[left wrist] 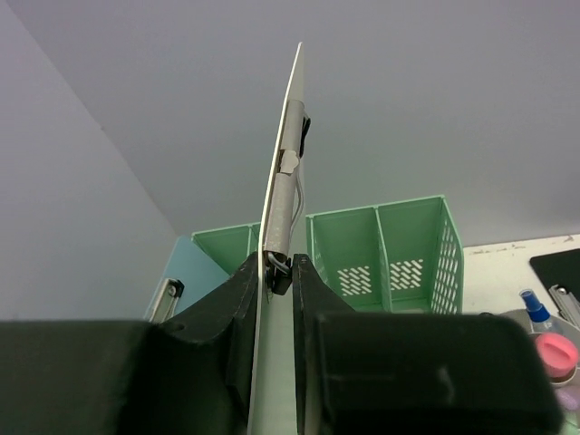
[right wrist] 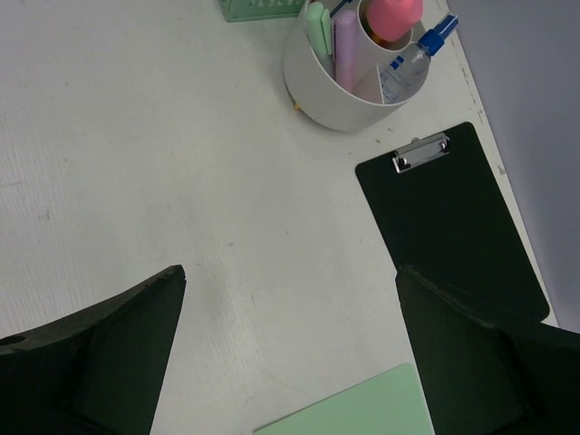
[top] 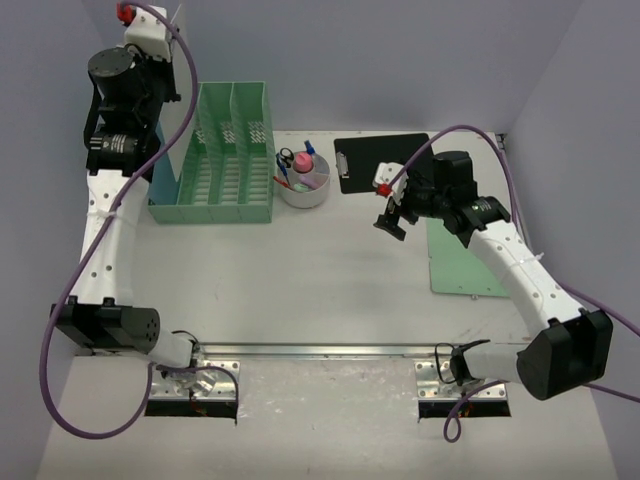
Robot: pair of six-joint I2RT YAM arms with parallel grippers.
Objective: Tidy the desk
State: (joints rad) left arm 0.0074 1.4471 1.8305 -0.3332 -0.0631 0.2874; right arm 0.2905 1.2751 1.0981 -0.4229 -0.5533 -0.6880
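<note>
Desk [top: 300, 290] below spread right jaws, apart

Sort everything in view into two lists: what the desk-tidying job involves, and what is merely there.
Part of the job:
desk
pale clipboard, clamped in the left gripper
green file rack
black clipboard
green board
pen cup
right gripper, open above the desk

Merely there:
purple cable
lavender walls
metal mounting plates
</note>
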